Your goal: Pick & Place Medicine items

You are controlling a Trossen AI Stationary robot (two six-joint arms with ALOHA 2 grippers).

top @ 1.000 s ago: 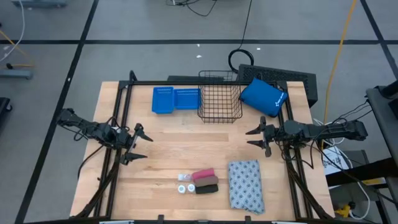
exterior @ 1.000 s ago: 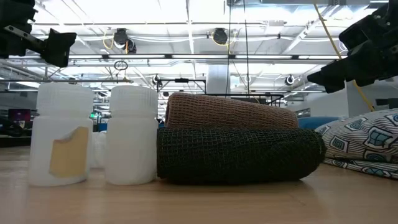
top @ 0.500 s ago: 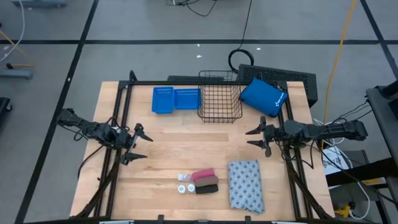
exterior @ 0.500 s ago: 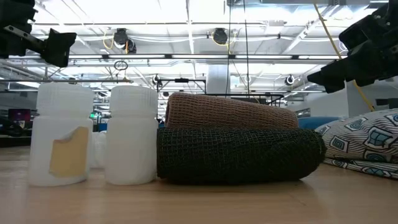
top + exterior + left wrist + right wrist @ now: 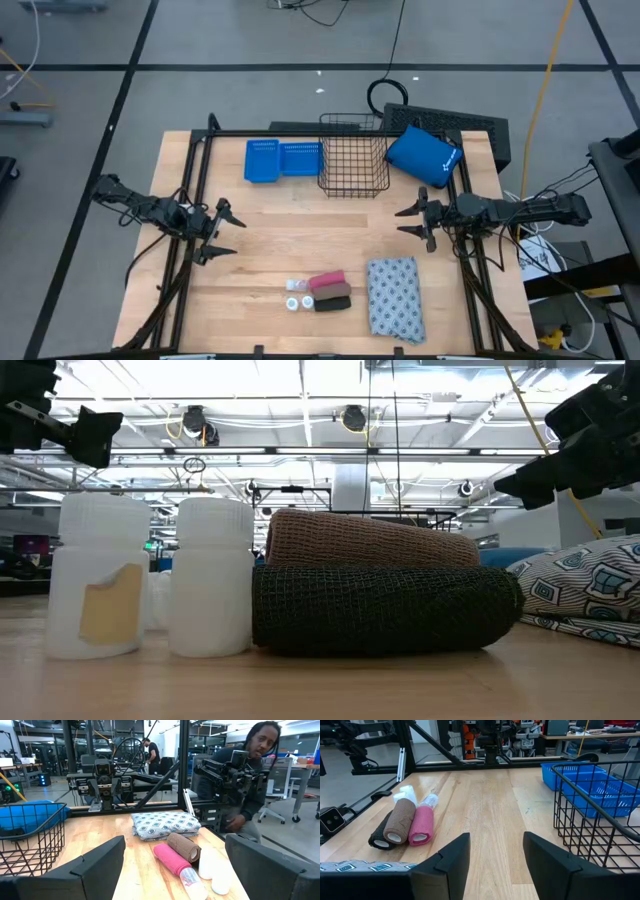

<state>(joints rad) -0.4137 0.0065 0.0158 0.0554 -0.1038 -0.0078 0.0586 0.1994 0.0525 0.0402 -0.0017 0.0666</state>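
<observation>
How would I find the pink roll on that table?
On the wooden table, look between the patterned soft pack and the two white bottles. Three rolls lie side by side there; the pink roll is nearest the wire basket, beside a tan roll and a black roll.

Both dark six-joint arms reaching inward from opposite sides of the wooden counter, held level above it. Left gripper hovering over the left part of the counter, pointing toward the middle, its two dark fingers spreading wide apart and holding nothing. Right gripper hovering over the right part, facing the left one across the centre, fingers likewise parted and gripping nothing.
</observation>
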